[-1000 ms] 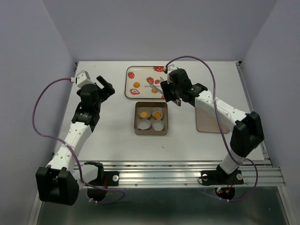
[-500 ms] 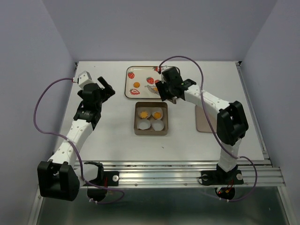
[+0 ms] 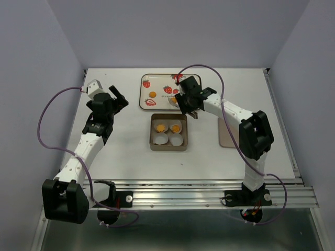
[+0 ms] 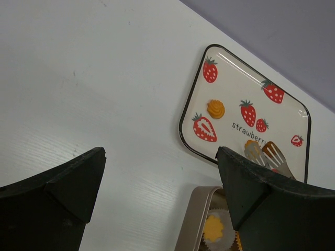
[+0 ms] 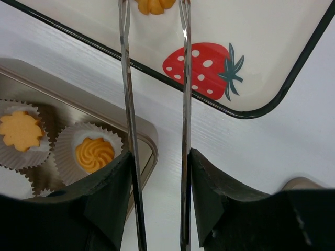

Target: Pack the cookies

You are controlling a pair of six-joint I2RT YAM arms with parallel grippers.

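Where the tin faces the arm bases, we see two empty paper cups in its near row. In its far row two cookies sit in cups, the right one piped swirl up, the left one flat face up. Being round, they show us no long axis. Left of the tin the table lies bare to its edge, and right of the tin rests a flat tan panel. Just beyond the tin's far right corner, the right gripper is clamped on the tongs. Their blades run away from the tin, across a strip of table and over the near rim of the strawberry tray. Between their parted tips sits a third cookie; we cannot tell whether they touch it. A fourth cookie lies on the tray's left side. Left of the tin and farther off, the left gripper hangs with jaws spread wide, holding nothing.
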